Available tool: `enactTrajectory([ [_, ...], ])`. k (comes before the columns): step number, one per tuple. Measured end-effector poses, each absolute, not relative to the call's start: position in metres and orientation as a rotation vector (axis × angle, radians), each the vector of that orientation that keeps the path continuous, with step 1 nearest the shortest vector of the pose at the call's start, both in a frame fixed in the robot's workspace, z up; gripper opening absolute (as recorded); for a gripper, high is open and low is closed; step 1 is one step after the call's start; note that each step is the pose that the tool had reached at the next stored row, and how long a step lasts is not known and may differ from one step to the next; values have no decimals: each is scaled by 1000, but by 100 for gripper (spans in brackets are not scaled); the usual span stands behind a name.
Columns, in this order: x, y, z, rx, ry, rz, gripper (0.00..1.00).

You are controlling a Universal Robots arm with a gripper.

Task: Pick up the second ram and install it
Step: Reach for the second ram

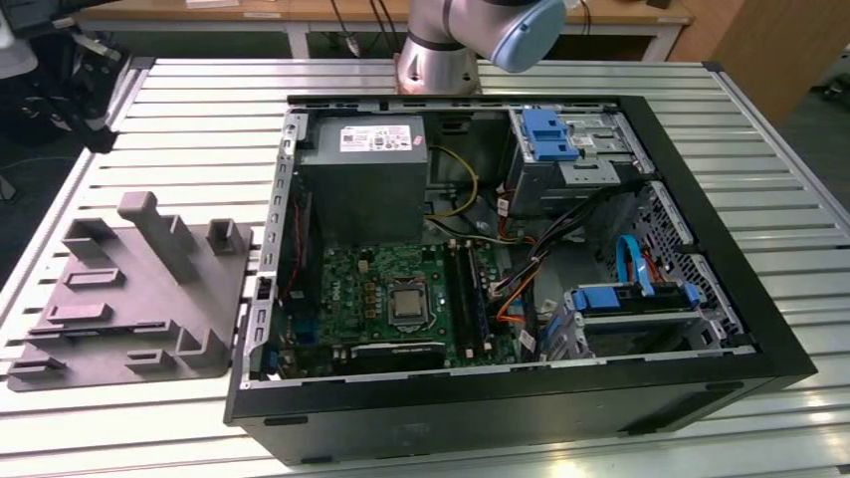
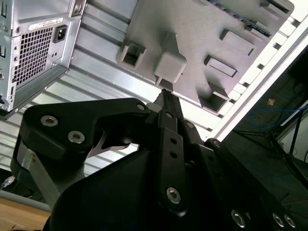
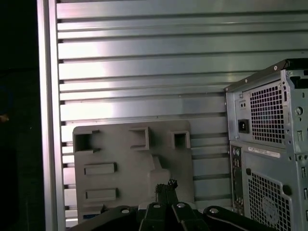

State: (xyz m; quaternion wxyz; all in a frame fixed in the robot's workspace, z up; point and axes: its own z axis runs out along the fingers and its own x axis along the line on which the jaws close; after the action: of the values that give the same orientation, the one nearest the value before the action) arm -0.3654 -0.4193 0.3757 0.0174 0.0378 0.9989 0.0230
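Note:
My gripper (image 2: 163, 95) hangs high above the grey holder block (image 3: 130, 168) beside the computer case. Its black fingers (image 3: 166, 188) are pressed together at the tips with nothing between them. The second ram (image 2: 243, 19) appears as a thin dark-blue strip held in slots across the holder; a sliver of blue (image 3: 91, 217) shows there in the first wrist view. In the exterior view the holder block (image 1: 133, 299) stands at the exterior view's left of the open case (image 1: 505, 398), whose green motherboard (image 1: 365, 284) with long black slot rails (image 1: 465, 284) lies uncovered.
The case stands on a slatted aluminium table (image 1: 199, 129). Inside are a grey power-supply box (image 1: 361, 174), drive cages with blue clips (image 1: 551, 134) and loose cables (image 1: 519, 289). The arm's base (image 1: 439, 60) rises behind the case. The case's rear panel (image 3: 269, 154) is close to the holder.

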Motion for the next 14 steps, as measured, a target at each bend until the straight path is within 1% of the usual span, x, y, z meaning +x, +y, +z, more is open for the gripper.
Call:
enactTrajectory([
  [14,-392,-432,367,117,3104,71,10],
])
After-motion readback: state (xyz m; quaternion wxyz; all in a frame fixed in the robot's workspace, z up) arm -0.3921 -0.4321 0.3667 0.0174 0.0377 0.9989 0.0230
